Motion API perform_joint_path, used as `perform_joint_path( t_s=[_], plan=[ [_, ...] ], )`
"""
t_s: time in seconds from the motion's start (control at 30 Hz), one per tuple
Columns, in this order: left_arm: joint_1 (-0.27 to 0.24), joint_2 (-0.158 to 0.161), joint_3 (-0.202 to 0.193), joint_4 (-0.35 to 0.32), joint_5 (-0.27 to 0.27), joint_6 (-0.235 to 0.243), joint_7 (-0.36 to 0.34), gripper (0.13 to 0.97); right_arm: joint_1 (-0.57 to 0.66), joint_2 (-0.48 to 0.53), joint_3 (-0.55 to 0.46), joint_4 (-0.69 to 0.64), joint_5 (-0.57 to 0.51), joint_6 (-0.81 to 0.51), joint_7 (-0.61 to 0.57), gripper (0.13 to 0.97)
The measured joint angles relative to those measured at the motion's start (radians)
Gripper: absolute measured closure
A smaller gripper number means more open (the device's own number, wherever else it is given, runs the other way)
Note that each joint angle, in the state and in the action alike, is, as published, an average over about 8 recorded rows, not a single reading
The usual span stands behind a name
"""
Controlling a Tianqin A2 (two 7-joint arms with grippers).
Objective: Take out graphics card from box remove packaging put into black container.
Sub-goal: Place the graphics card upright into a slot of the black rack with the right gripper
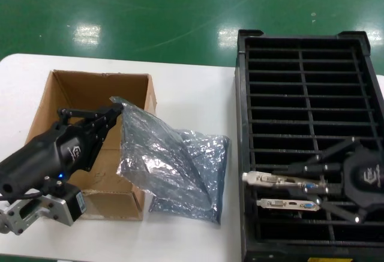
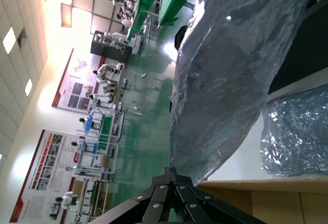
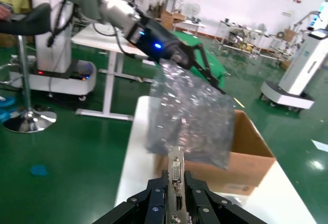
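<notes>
I am holding the left claw [image 1: 114,113] over the box [image 1: 90,139], which is sitting near the worktop's [image 1: 186,88] left edge. Its fingers are pinching shut on the top corner of a packaging bag [image 1: 147,154] — the silver-grey plastic is hanging down from that corner, draping across the box's right wall and onto the worktop beside it. A second bag [image 1: 201,175] is lying crumpled on the worktop between the box and the black container [image 1: 306,76], partly under the hanging one.

The black container is filling the worktop's right side. I am keeping the right claw [image 1: 324,193] above its near rows of slots, closed on a graphics card [image 1: 276,180]; in the right wrist view the silver bracket [image 3: 176,175] is standing up between the fingers. The card's bracket is pointing toward the container's left wall. Just nearer to me, another graphics card [image 1: 288,204] is lying the same way in the container, its blue port showing — whether the claw is touching that one too, I cannot tell.
</notes>
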Motion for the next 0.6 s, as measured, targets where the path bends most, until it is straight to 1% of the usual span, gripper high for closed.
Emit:
perform_joint_path(
  t_s=[0.33, 0.6],
  plan=[
    [0.000, 0.000, 0.000, 0.000, 0.000, 0.000, 0.000, 0.958, 0.147, -0.072, -0.087, -0.191, -0.092, -0.015, -0.021, 0.908],
    [0.000, 0.000, 0.000, 0.000, 0.000, 0.000, 0.000, 0.958, 0.209, -0.113, -0.125, -0.299, -0.135, -0.027, -0.044, 0.908]
  ],
)
